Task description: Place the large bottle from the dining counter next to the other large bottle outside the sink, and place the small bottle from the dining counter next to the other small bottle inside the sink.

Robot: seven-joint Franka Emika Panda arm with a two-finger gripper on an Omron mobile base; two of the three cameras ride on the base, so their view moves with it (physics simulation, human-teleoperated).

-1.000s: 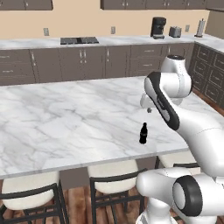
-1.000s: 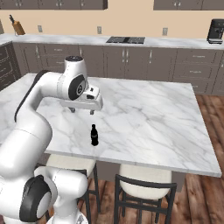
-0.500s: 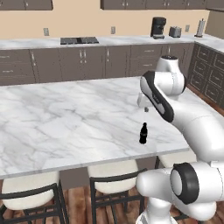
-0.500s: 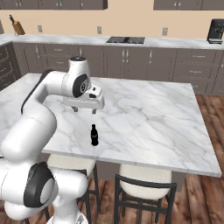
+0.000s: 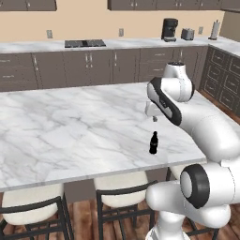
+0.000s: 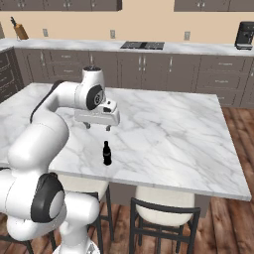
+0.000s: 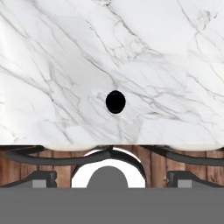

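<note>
small black glass bottle (image 5: 153, 143) standing upright near the front edge of the white marble desk (image 5: 70, 131) | claw (image 6: 97, 126) hanging spread wide above the desk, slightly nearer the robot's base than the bottle, holding nothing

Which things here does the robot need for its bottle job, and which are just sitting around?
For the job:
small black bottle
marble dining counter
open gripper

Just sitting around:
coffee machine
toaster
stovetop
knife block
stools

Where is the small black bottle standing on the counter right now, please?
The bottle stands upright near the front edge of the marble counter, above the stools, below and slightly beyond the open gripper.
</note>
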